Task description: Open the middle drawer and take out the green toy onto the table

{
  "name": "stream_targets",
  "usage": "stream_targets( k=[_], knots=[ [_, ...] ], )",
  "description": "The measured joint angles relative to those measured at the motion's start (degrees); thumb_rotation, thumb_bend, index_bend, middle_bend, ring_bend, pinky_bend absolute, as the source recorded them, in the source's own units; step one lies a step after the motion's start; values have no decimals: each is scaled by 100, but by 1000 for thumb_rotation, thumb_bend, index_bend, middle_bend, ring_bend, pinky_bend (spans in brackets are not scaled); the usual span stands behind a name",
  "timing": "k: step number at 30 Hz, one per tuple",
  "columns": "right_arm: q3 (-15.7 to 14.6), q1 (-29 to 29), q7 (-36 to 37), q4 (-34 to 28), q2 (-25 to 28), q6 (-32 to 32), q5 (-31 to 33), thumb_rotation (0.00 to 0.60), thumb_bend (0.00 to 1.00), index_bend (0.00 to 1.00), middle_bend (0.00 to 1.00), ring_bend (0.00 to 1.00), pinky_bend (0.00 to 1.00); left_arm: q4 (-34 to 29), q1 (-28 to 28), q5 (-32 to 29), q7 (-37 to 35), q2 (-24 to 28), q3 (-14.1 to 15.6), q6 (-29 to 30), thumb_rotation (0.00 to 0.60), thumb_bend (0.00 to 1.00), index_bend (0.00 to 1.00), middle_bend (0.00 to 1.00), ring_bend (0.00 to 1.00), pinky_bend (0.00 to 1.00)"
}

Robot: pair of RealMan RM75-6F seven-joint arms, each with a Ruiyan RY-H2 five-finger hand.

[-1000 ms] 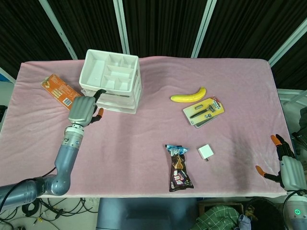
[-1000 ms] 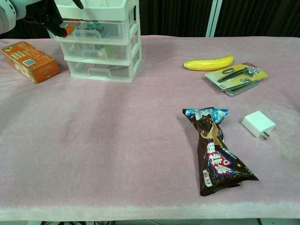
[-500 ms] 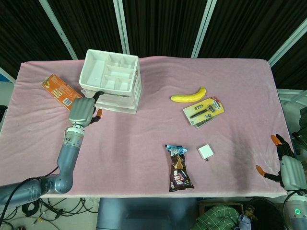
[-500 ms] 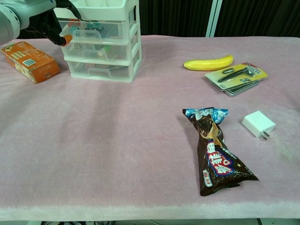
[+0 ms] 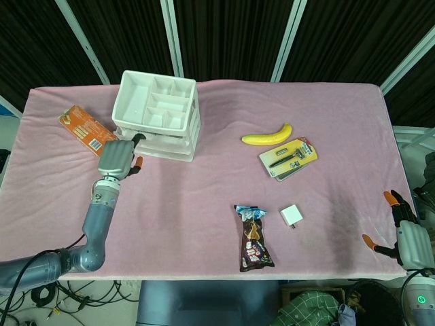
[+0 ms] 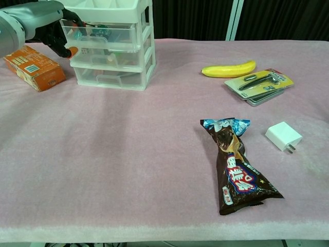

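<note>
The white and clear drawer unit (image 5: 158,121) (image 6: 110,46) stands at the table's back left. My left hand (image 5: 117,157) (image 6: 45,28) is at its front left corner. Dark fingertips (image 6: 77,21) hook over the front rim of the uppermost clear drawer (image 6: 100,35), and the orange thumb tip sits just below it. That drawer stands slightly out. A bit of the green toy (image 6: 113,54) shows through that drawer's front. At the table's near right edge my right hand (image 5: 406,234) rests with fingers spread, holding nothing.
An orange box (image 5: 85,129) (image 6: 32,66) lies left of the unit. A banana (image 5: 266,135), a carded razor pack (image 5: 289,158), a white charger (image 5: 291,216) and a chocolate wrapper (image 5: 253,239) lie on the pink cloth to the right.
My left hand has dropped lower and closer to the unit's front, and its fingers now catch the uppermost clear drawer, which has slid forward a little. The right hand has not moved.
</note>
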Motion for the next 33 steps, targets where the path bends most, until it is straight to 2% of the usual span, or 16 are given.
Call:
stream_targets(
  k=[4,14,33],
  knots=[
    [1,-1,6,0,0,0,1,600,118,32,0,0,137,-47,-5,-24,-43,37,-43,0,600,452,465,1000,985,951],
    [2,-6,0,-5,-1,17,-9,600,118,32,0,0,137,-289,38,-73,-158,224,-92,-26,600,452,468,1000,986,951],
    [17,-16,13,-4,-4,52,-11,600,118,32,0,0,136,-1021,328,74,-345,725,161,9,600,452,483,1000,985,951]
  ],
)
